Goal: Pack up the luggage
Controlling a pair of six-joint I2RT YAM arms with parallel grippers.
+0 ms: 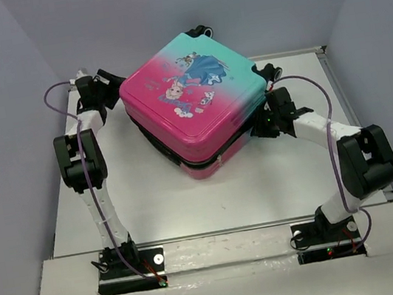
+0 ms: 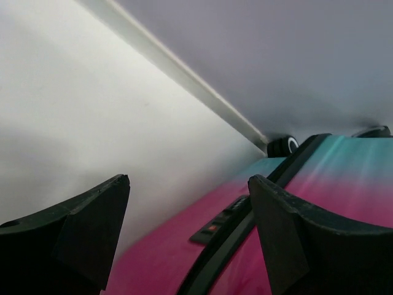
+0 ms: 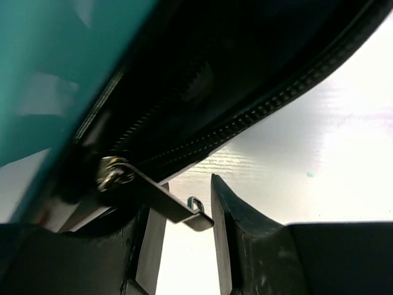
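The luggage (image 1: 197,102) lies flat on the white table (image 1: 249,199), lid up, pink at the near left and teal at the far right, with a princess print on top. My left gripper (image 1: 108,83) is open at its far left corner; in the left wrist view (image 2: 187,179) its fingers straddle the pink shell (image 2: 159,252) and black zipper trim, touching nothing. My right gripper (image 1: 269,110) is at the suitcase's right side. In the right wrist view (image 3: 184,184) its jaws stand a little apart with the metal zipper pull (image 3: 166,206) lying between them, under the teal shell (image 3: 55,61).
A black wheel (image 2: 284,145) shows at the suitcase's far corner. A small black lock (image 2: 215,227) sits beside the trim. The black zipper track (image 3: 270,104) runs above the table. Grey walls enclose the table on the left, back and right.
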